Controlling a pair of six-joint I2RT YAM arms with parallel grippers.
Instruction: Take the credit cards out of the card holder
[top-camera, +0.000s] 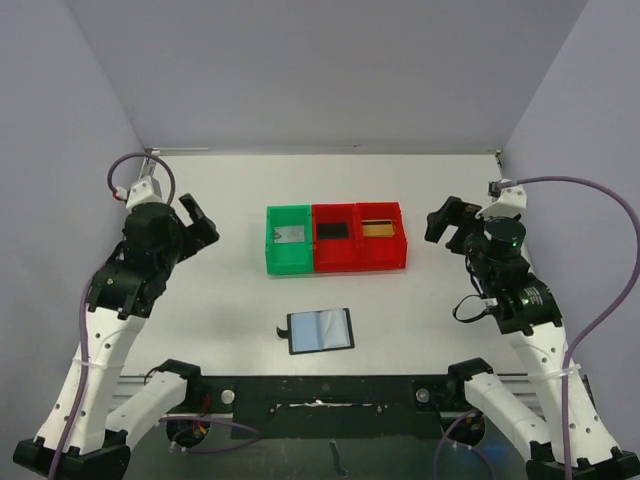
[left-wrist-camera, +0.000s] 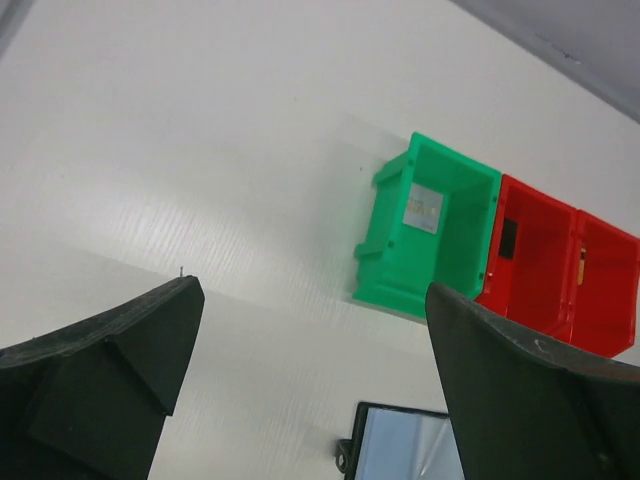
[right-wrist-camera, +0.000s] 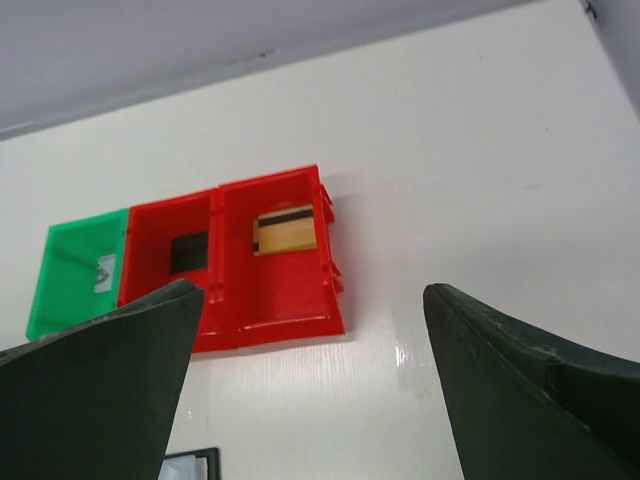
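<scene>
The black card holder (top-camera: 320, 330) lies open on the table near the front edge, its bluish-grey pockets up; a corner of it shows in the left wrist view (left-wrist-camera: 400, 445). A pale grey card (top-camera: 290, 235) lies in the green bin (top-camera: 271, 240). A black card (top-camera: 332, 230) lies in the middle red bin (top-camera: 334, 258). A gold card (top-camera: 377, 226) lies in the right red bin (top-camera: 380, 258). My left gripper (top-camera: 200, 222) is open and empty at the left. My right gripper (top-camera: 442, 222) is open and empty at the right.
The three bins stand side by side at the table's middle. Grey walls close in the table on the left, right and back. A black mounting rail (top-camera: 320, 385) runs along the near edge between the arm bases.
</scene>
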